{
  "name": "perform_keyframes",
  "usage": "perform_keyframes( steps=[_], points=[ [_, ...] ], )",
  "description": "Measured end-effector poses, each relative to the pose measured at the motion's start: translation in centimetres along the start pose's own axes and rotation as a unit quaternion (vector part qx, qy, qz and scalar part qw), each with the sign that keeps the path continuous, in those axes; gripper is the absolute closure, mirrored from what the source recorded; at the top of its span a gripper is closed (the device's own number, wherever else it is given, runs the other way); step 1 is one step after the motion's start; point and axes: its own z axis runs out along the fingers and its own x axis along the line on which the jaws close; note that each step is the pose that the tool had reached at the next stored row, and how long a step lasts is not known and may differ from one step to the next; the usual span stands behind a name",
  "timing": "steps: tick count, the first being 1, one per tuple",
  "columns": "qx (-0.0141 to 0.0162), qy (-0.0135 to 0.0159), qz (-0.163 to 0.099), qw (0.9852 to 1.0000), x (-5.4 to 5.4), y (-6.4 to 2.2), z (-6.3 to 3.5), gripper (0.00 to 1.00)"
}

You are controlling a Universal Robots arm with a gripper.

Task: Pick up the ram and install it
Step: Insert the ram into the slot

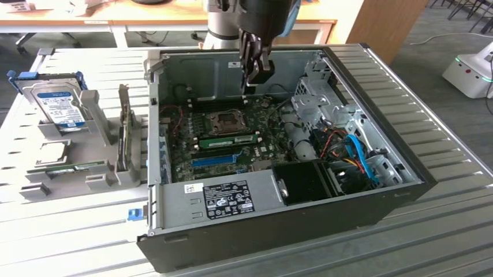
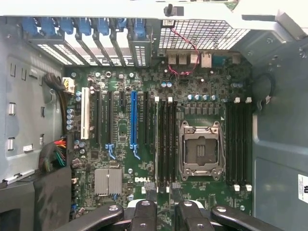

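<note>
A green ram stick (image 1: 231, 140) lies seated in a memory slot of the motherboard, between the CPU socket (image 1: 228, 120) and the blue expansion slot (image 1: 214, 160). Another green ram stick (image 1: 77, 168) rests in the grey holder on the exterior view's left, outside the case. My gripper (image 1: 256, 81) hangs above the far part of the open computer case (image 1: 400, 173), well over the board. In the wrist view the gripper (image 2: 162, 192) is open with nothing between its black fingers (image 2: 144, 211). Below it run the black memory slots (image 2: 166, 144) beside the CPU socket (image 2: 201, 149).
A hard drive (image 1: 62, 107) stands in the grey rack on the exterior view's left, next to an upright card (image 1: 127, 133). Inside the case are a black shroud (image 1: 308, 182), blue cables (image 1: 358, 153) and a metal drive cage (image 1: 316, 98). The case walls ring the board.
</note>
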Motion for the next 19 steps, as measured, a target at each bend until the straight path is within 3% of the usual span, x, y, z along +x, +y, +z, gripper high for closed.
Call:
perform_keyframes(
  steps=[19],
  points=[
    [0.0,0.0,0.0,1.0,0.0,-0.06,1.46,0.75]
  ],
)
